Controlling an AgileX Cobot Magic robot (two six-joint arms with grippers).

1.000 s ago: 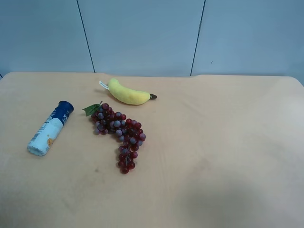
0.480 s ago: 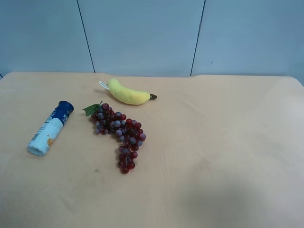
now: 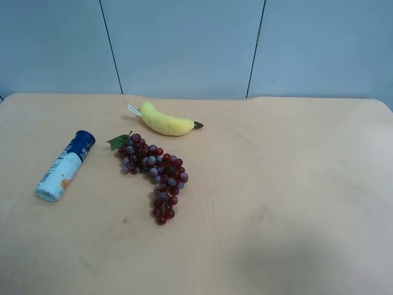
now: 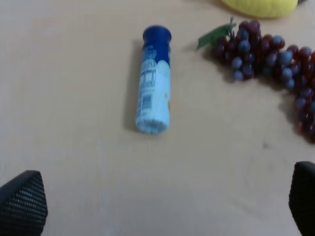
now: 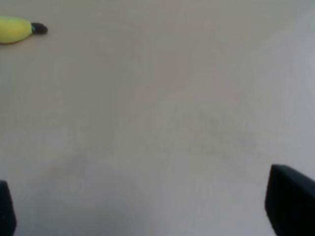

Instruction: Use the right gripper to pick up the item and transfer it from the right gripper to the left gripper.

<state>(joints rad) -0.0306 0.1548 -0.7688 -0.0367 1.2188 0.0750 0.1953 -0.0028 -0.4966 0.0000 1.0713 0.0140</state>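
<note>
Three items lie on the tan table (image 3: 295, 184): a yellow banana (image 3: 164, 120) at the back, a bunch of dark red grapes (image 3: 155, 171) in front of it, and a white tube with a blue cap (image 3: 66, 165) at the exterior high view's left. No arm shows in that view. My left gripper (image 4: 162, 201) is open and empty above the table, with the tube (image 4: 154, 98) and the grapes (image 4: 273, 64) ahead of it. My right gripper (image 5: 147, 211) is open and empty over bare table, with only the banana's tip (image 5: 17, 28) far off at the frame's corner.
A blue-grey panelled wall (image 3: 196, 43) stands behind the table's far edge. The table's front and the side at the exterior high view's right hold nothing I can see.
</note>
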